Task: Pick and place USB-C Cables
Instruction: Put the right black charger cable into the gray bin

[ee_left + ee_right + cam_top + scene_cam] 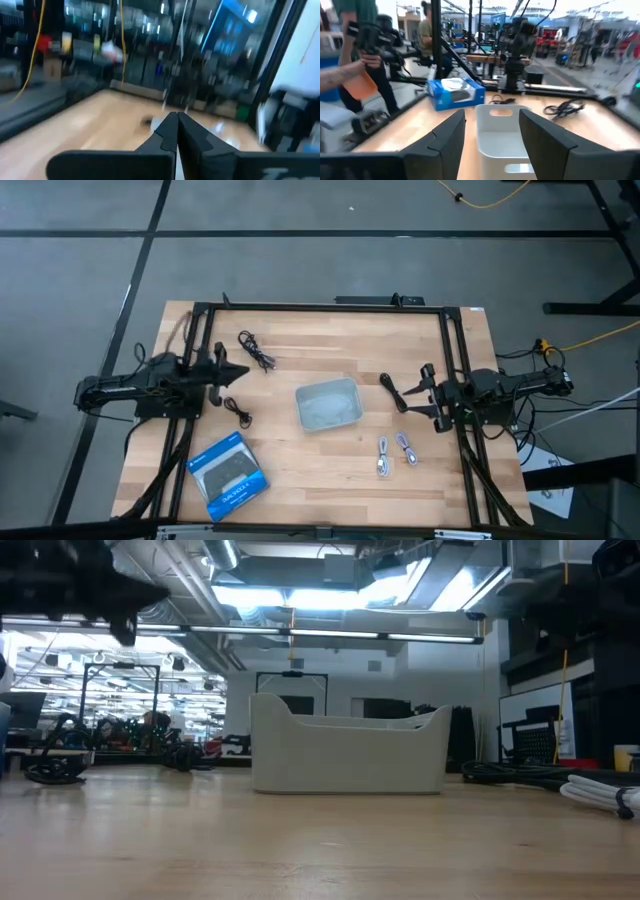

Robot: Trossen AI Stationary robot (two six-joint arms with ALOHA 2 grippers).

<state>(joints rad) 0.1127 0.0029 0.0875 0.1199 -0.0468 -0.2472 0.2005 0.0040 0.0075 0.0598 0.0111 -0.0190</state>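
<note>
Two black coiled USB-C cables lie on the table's left half, one at the far side (pixel 256 350) and one nearer (pixel 237 410). Both also show in the right wrist view, the first (pixel 565 106) and the second (pixel 502 101). Two pale silver tied bundles, one (pixel 383 455) beside the other (pixel 407 448), lie at the near right; one shows in the low view (pixel 600 790). My left gripper (pixel 240 370) is shut and empty between the two black cables, above the table; its closed fingers show in its wrist view (pixel 176 127). My right gripper (pixel 408 388) is open and empty, right of the white bin (pixel 328 405), facing it (pixel 492 135).
The white bin (pixel 348 755) stands at the table's middle. A blue-and-black flat box (pixel 228 477) lies at the near left. Black frame rails (pixel 320 307) run along the table's far edge and both sides. People (pixel 355 60) stand in the room beyond the table's left side.
</note>
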